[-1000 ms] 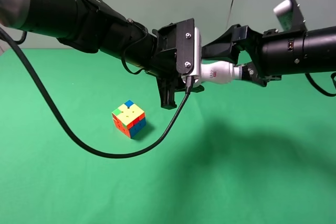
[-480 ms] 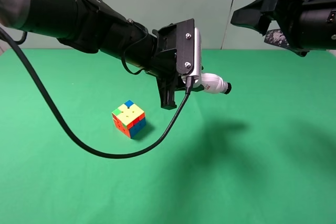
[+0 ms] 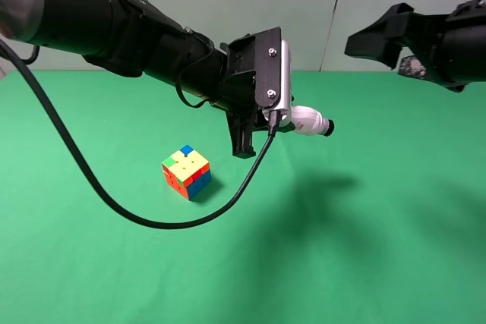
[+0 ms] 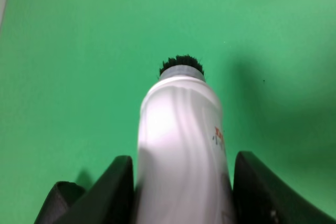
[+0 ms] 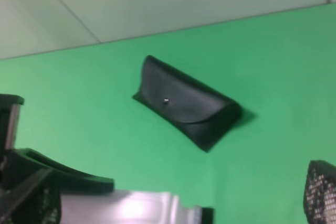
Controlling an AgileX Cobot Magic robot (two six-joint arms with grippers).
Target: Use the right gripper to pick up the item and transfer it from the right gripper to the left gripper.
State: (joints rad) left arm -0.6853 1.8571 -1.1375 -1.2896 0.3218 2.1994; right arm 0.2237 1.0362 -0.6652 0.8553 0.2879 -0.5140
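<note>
The item, a white bottle with a black bristly cap, sticks out sideways from my left gripper, high above the green table. In the left wrist view the bottle sits between both black fingers, cap pointing away. My left gripper is shut on its base end. My right gripper is open and empty, up at the right, well apart from the bottle. In the right wrist view the bottle shows at the bottom edge, with one meshed fingertip at the right.
A multicoloured puzzle cube sits on the green table below the left arm. A black cable loops down from the left arm beside it. A black glasses case lies on the table near the back wall.
My right gripper has let go of the bottle's cap end, opened, and drawn away up and to the right. The bottle stays in my left gripper, which has not moved.
</note>
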